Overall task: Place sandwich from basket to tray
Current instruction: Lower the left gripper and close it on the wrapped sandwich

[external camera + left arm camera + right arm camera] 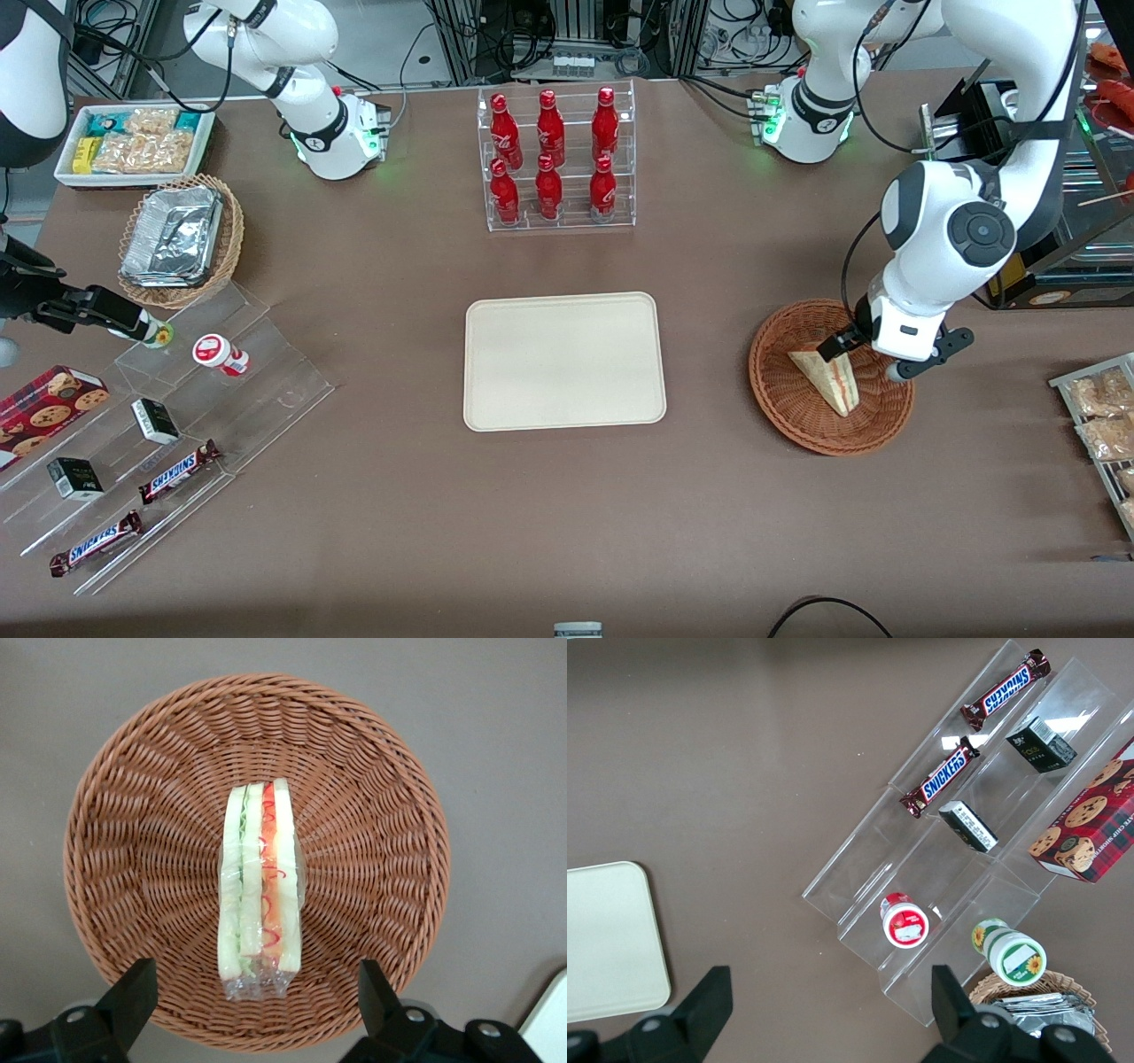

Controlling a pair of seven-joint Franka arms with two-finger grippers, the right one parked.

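One step in hand: the reach; the sandwich is not yet gripped, judging by the gap on both sides.
Tray: flat cream-beige rectangular tray with rounded corners and a low rim, bare, on the brown table, well apart from the basket.
Basket: round shallow reddish-brown wicker basket, ribbed weave, toward the working arm's end.
Sandwich: small triangular wedge of pale bread in clear crinkled wrap, lying in the basket's middle, with green, orange and red filling along its edge.
Pincer: black two-finger pincer above the basket, fingers spread wide, touching nothing.
Next move: lower straight, close across the soft bread gently, lift clear of the rim, carry to the tray.
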